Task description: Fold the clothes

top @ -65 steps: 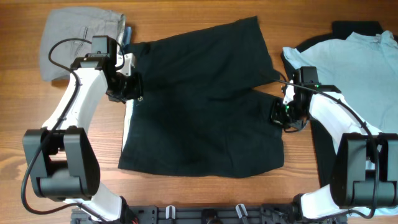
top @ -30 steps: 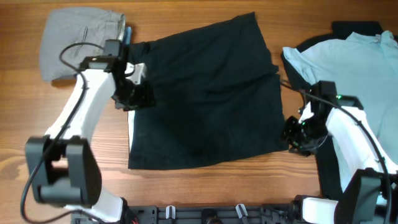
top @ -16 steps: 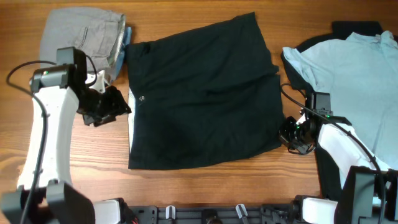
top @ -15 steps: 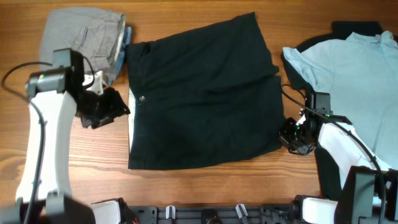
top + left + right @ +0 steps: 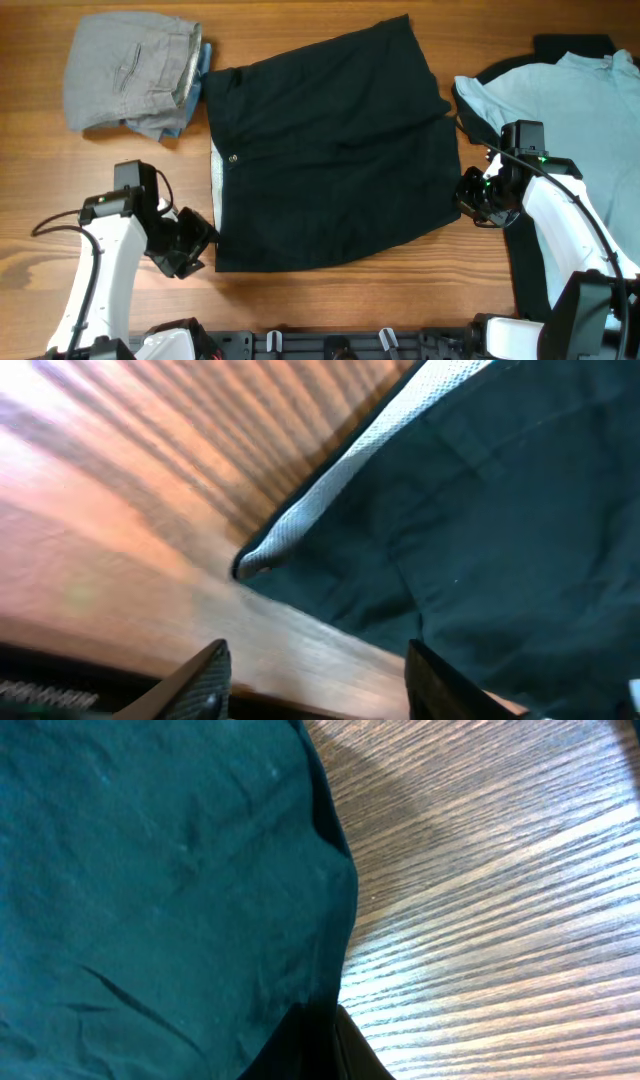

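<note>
Just ahead of the spread, empty left gripper (image 5: 315,665) lies the large black fabric garment (image 5: 490,510) — likely soft and light; pinch its nearest corner.

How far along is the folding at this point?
Looks done: grey trousers lie bundled far left; black garment lies flat, seemingly folded once. In hand: left gripper open at its near-left corner, right gripper at its right edge, grip unclear. Left: more folds there, and the light-blue T-shirt, spread unfolded.
</note>
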Available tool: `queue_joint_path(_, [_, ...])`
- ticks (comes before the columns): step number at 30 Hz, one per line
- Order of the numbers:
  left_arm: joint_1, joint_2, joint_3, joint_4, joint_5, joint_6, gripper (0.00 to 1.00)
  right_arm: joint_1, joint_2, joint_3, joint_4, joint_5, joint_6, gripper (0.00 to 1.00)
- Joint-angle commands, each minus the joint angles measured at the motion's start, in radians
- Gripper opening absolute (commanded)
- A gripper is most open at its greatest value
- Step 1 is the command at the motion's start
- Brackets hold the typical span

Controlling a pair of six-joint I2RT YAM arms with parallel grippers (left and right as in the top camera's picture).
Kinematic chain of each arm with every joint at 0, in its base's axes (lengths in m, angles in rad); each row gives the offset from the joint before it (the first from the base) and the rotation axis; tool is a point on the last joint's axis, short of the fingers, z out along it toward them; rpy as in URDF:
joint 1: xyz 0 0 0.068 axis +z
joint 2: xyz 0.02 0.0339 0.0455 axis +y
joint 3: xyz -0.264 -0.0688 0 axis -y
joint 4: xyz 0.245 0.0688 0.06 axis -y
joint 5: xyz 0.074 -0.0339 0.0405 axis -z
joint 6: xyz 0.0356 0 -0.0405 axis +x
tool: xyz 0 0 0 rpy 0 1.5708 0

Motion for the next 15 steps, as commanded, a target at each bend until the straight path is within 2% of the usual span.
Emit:
queue_joint_path(1, [0.006,-0.004,-0.127,0.06,0.052,-0.052,0.6,0.001,0.008,0.018,0.004,-0.008,-0.018,0.1])
queue_joint_path(4, [0.006,-0.002,-0.247,0.179,0.087,-0.121,0.68,0.001,0.008,0.018,0.005,-0.008,-0.018,0.11])
queue_joint_path(7, [0.006,0.016,-0.299,0.31,0.087,-0.13,0.65,0.001,0.008,0.018,0.006,-0.008,-0.02,0.11])
queue_joint_path(9, [0.006,0.031,-0.302,0.382,0.065,-0.129,0.48,0.001,0.008,0.018,0.004,-0.008,-0.043,0.11])
queue_joint_path(10, [0.006,0.034,-0.302,0.408,0.043,-0.129,0.37,0.001,0.008,0.018,0.003,-0.008,-0.045,0.11])
queue_joint_path(11, [0.006,0.035,-0.302,0.416,0.045,-0.129,0.2,0.0,0.008,0.018,0.003,-0.008,-0.046,0.11])
queue_joint_path(12, [0.006,0.035,-0.302,0.411,0.046,-0.129,0.12,0.0,0.008,0.018,0.003,-0.005,-0.047,0.11])
queue_joint_path(13, [0.006,0.035,-0.302,0.396,0.045,-0.12,0.04,0.0,0.008,0.018,0.001,0.004,-0.047,0.11])
queue_joint_path(15, [0.009,0.035,-0.3,0.385,0.087,-0.072,0.04,-0.001,0.006,0.02,-0.014,0.015,-0.047,0.09])
